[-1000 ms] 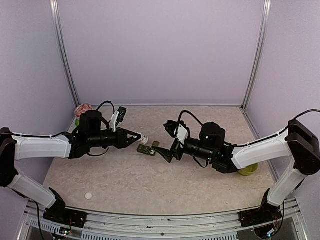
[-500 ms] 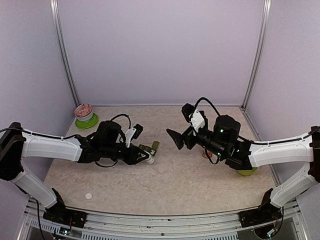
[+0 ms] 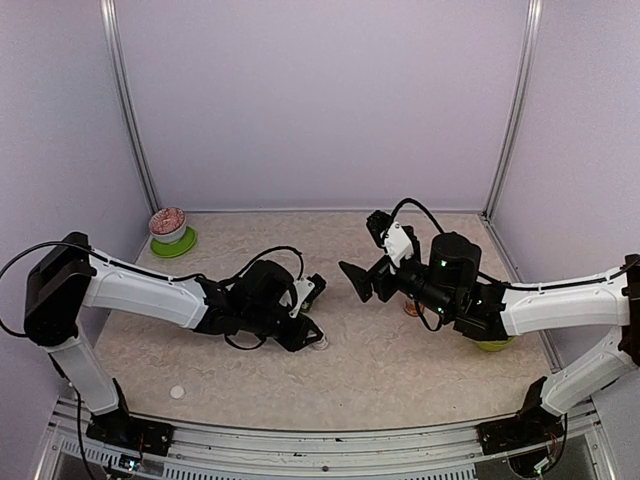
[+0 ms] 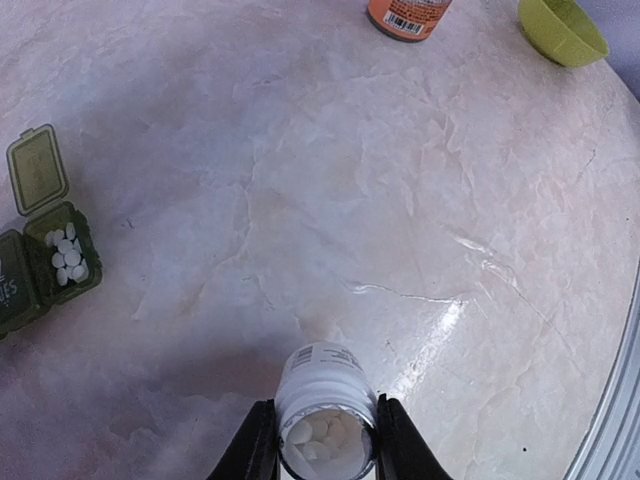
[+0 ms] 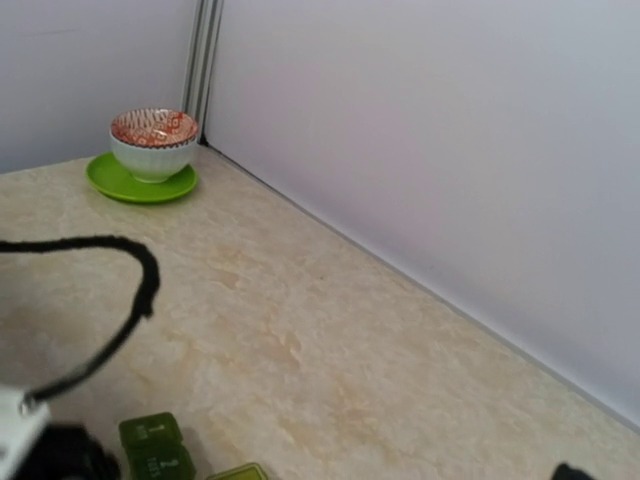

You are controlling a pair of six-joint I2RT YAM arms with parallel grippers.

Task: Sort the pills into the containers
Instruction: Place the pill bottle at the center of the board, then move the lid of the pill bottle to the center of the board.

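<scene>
Left end effector (image 4: 322, 440) grips the open bottle (image 4: 320, 385); right end effector (image 3: 355, 277) released. Best set it upright on table (image 4: 350, 180), clear of containers (image 4: 50, 265).

Each arm wore smooth white shells between black cylindrical joints. The left arm (image 3: 140, 290) had a boxy black shoulder block (image 3: 55, 285) and a thin black cable (image 3: 270, 250) looping above its wrist. The right arm (image 3: 560, 300) carried a similar black cable loop (image 3: 410, 204) and a small white camera housing (image 3: 398, 240) behind the black, wedge-shaped right hand (image 3: 353, 280). The left hand (image 4: 325, 445) had matte black fingers (image 4: 255, 450).
</scene>
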